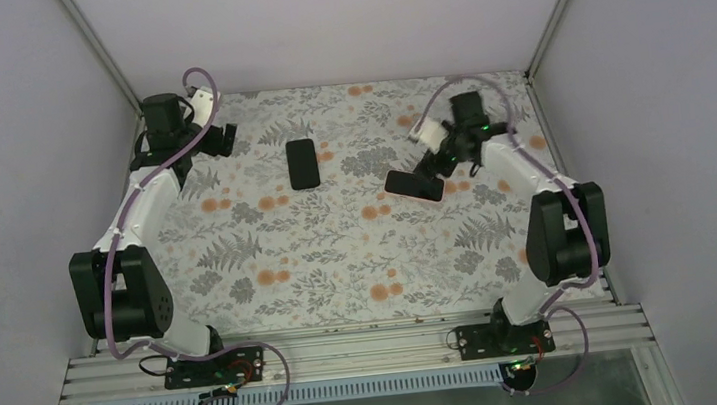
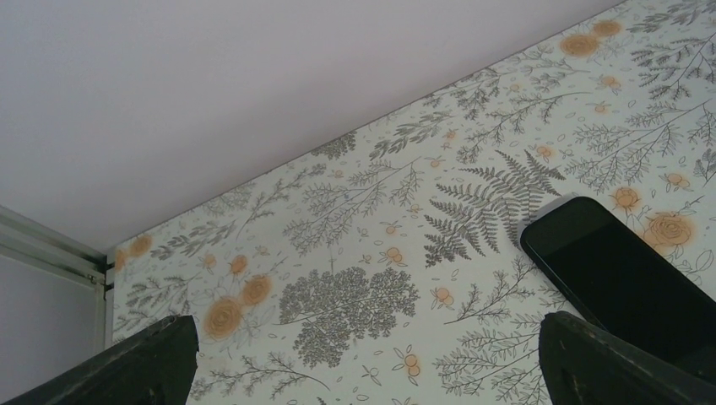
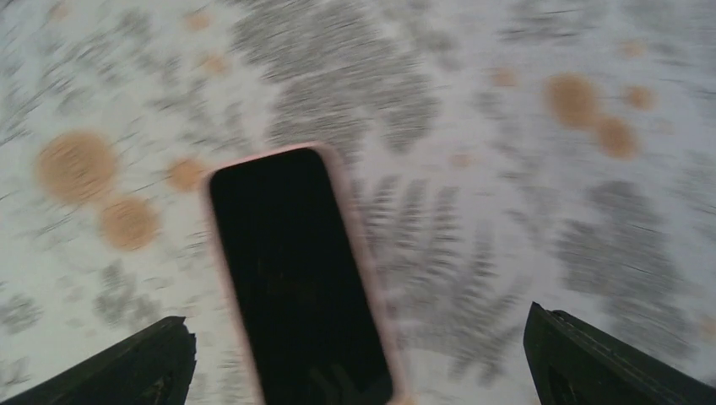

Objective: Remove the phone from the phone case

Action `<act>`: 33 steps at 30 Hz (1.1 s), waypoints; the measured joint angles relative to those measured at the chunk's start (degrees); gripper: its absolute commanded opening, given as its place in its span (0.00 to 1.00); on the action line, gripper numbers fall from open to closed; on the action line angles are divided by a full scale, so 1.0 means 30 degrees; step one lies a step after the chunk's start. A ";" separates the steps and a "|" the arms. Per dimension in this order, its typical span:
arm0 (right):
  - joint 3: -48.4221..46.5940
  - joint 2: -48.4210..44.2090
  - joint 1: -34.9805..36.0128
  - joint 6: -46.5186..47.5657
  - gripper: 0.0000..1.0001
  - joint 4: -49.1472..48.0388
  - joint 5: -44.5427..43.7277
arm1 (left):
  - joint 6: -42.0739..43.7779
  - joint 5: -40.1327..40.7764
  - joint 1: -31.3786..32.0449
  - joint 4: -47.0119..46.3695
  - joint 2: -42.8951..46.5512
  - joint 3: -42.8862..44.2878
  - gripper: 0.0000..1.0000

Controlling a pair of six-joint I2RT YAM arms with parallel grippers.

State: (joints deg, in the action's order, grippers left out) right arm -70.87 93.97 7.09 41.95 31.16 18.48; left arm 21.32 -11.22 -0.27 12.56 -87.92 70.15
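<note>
Between the wide-spread black fingers of the right gripper (image 3: 359, 333) nothing is held; just below it lies the pink-rimmed rectangular phone case (image 3: 361, 253), flat on the flower-printed table cover (image 1: 341, 265). The left gripper (image 2: 369, 331) is likewise fully spread and empty, near the far left corner. Beside its right finger lies a bare black slab-shaped phone (image 2: 625, 270), face up and well apart from the case. The task is not yet done, since the pink-rimmed case still has a phone in it. The right wrist view is smeared, but the dark face inside the pink rim is a glossy phone screen. What seems left is for the right gripper to take the phone out of the pink-rimmed case.
</note>
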 measured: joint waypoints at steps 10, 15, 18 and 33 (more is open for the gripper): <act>0.0255 0.2455 0.3089 0.1581 1.00 0.0597 -0.2805 | 0.0430 0.0066 0.0000 0.0007 -0.0073 0.0124 1.00; -0.0510 0.4262 0.3009 0.1596 1.00 0.0495 -0.4350 | 0.0707 0.0204 0.0000 0.0000 -0.0073 0.0117 1.00; -0.0568 0.4597 0.2973 0.1778 1.00 0.0597 -0.4750 | 0.0794 0.0219 0.0000 -0.0007 -0.0117 0.0117 1.00; -0.8743 0.9362 0.0335 0.3876 1.00 0.6237 -0.0765 | 0.1268 -0.0197 -0.0124 0.0007 -0.0925 -0.0102 1.00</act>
State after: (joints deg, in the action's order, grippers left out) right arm -97.10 122.06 8.10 53.58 49.87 16.19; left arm 25.12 -11.81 -0.64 12.58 -90.70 69.84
